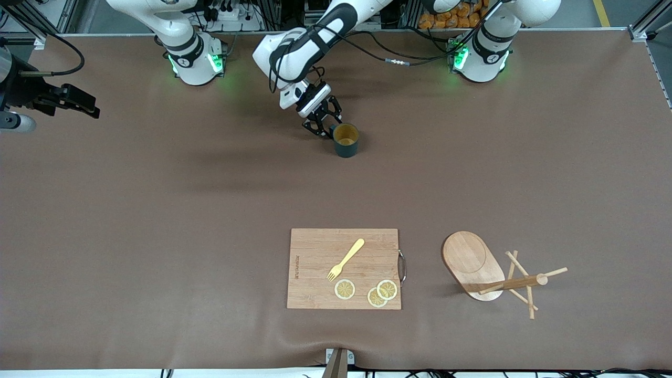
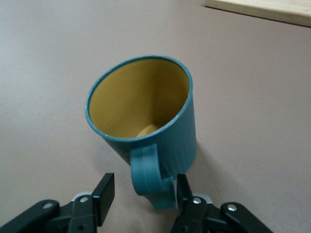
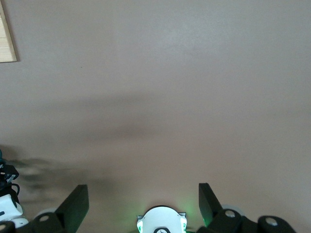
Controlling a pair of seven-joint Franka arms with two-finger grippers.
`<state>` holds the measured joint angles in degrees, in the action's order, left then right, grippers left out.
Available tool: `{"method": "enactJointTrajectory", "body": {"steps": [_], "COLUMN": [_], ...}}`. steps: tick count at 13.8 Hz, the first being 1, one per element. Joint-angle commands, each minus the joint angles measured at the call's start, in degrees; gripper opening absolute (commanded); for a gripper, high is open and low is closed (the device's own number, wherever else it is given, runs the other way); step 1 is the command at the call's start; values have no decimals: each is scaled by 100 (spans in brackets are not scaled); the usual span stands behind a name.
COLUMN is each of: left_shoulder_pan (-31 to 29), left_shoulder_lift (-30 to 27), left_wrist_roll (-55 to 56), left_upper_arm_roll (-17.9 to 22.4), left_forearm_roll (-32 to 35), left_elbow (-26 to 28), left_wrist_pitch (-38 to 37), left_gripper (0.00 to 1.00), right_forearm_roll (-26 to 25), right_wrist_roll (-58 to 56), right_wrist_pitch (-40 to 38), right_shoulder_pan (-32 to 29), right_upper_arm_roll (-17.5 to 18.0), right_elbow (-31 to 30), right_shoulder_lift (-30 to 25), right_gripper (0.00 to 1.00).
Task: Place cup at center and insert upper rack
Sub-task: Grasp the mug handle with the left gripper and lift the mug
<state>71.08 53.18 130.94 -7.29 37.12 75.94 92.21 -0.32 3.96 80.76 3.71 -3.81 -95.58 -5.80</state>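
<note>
The dark teal cup [image 1: 346,140] stands upright on the brown table, toward the robots' bases, with its yellowish inside showing. In the left wrist view the cup [image 2: 146,111] turns its loop handle to my left gripper [image 2: 145,183]. That gripper's jaws straddle the handle: one finger [image 2: 183,187] touches it and the other stands off with a gap. In the front view the left gripper [image 1: 321,130] sits low beside the cup. The upper rack [image 1: 504,283], a wooden mug tree, stands on its base nearer the front camera. My right gripper [image 3: 143,194] waits open over bare table.
A wooden cutting board [image 1: 315,247] lies near the front edge, carrying a yellow fork [image 1: 345,259] and three lemon slices [image 1: 377,294]. The right gripper [image 1: 86,105] hangs at the right arm's end of the table.
</note>
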Motion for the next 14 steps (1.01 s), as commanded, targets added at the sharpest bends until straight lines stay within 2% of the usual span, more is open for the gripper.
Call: {"method": "enactJointTrajectory", "body": {"steps": [1, 2, 4, 5, 6, 11, 14], "left_shoulder_pan": [73, 64, 64, 64, 64, 55, 11], "left_shoulder_lift": [122, 122, 122, 105, 79, -79, -561], "left_wrist_roll": [264, 274, 274, 265, 239, 80, 89], "left_upper_arm_roll": [79, 79, 88, 149, 193, 395, 553], "left_forearm_roll": [155, 155, 155, 155, 155, 155, 138], "left_elbow": [-176, -185, -229, -229, -238, -247, -255], "left_wrist_pitch": [8, 51, 78, 87, 87, 96, 87], "left_gripper": [50, 35, 14, 5, 0, 0, 0], "right_forearm_roll": [-126, -126, -126, -126, -126, -126, -126], "right_wrist_roll": [245, 298, 299, 299, 299, 360, 466], "right_wrist_pitch": [27, 36, 36, 36, 36, 45, 45], "right_shoulder_pan": [77, 121, 121, 121, 121, 174, 218], "right_upper_arm_roll": [47, 47, 47, 47, 38, 47, 47], "right_elbow": [-40, -48, -40, -40, -40, -48, -48], "right_shoulder_lift": [-53, -52, -52, -52, -52, -52, -52], "right_gripper": [100, 100, 100, 100, 100, 100, 100]}}
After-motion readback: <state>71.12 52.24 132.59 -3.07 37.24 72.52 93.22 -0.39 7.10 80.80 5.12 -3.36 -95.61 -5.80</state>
